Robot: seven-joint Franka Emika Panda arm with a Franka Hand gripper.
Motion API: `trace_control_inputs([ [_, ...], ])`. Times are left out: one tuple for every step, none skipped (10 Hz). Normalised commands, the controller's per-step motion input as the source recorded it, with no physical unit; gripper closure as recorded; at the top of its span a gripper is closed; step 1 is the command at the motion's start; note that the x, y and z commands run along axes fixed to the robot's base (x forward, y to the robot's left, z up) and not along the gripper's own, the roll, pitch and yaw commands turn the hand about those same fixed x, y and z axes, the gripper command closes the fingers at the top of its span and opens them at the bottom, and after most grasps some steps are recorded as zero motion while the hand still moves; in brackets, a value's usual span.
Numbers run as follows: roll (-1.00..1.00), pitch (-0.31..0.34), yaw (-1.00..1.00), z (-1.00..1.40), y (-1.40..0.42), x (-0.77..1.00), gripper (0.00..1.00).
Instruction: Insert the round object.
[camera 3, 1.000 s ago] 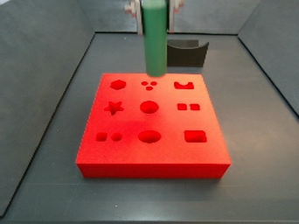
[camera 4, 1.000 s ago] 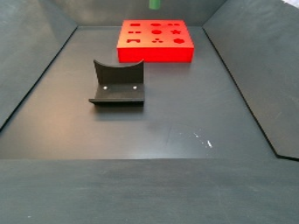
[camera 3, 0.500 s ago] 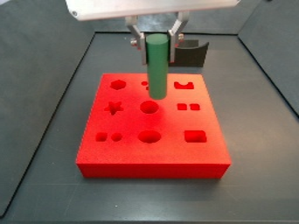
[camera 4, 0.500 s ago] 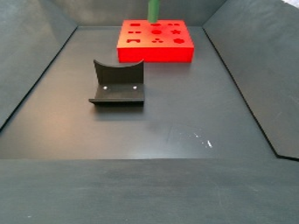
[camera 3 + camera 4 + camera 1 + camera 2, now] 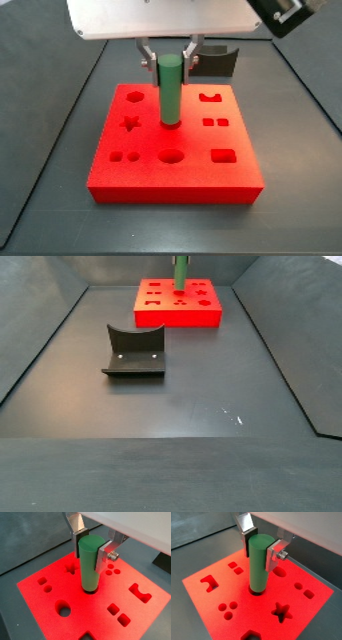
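Note:
The round object is a long green cylindrical peg (image 5: 171, 92), standing upright. My gripper (image 5: 171, 60) is shut on its upper end, one silver finger (image 5: 90, 564) on each side; it also shows in a wrist view (image 5: 258, 548). The peg's lower end is just above the round centre hole of the red block (image 5: 147, 178), as both wrist views show (image 5: 89, 572) (image 5: 258, 567). In a side view the peg (image 5: 181, 272) is just above the red block (image 5: 179, 316) at the far end of the floor.
The red block has other holes: a star (image 5: 131, 124), a hexagon (image 5: 134, 97), a larger round hole (image 5: 173, 156), squares and small dots. A dark fixture (image 5: 134, 352) stands mid-floor, away from the block. A dark block (image 5: 218, 60) sits behind the red block.
The gripper has come down with the peg. The peg's lower end, above the block before, is now just above the centre round hole.

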Motion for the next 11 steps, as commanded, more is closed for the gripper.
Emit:
trace_control_inputs([
  [0.04, 0.0, 0.0, -0.23, -0.02, 0.13, 1.0],
  [0.1, 0.009, 0.0, -0.23, 0.0, 0.07, 1.0],
  [0.07, 0.014, -0.03, -0.18, 0.0, 0.0, 1.0],
  [0.09, 0.016, -0.01, -0.17, 0.0, 0.01, 1.0],
  [0.09, 0.016, 0.0, -0.15, 0.0, 0.05, 1.0],
  [0.1, 0.013, 0.0, -0.18, 0.0, 0.09, 1.0],
  [0.09, 0.026, 0.0, -0.14, 0.0, 0.23, 1.0],
  [0.07, 0.033, 0.0, -0.12, 0.0, 0.24, 1.0],
  [0.04, 0.03, 0.0, -0.09, 0.0, 0.1, 1.0],
  [0.02, 0.006, -0.04, -0.06, 0.0, 0.0, 1.0],
  [0.06, 0.0, -0.01, -0.12, 0.0, 0.0, 1.0],
])
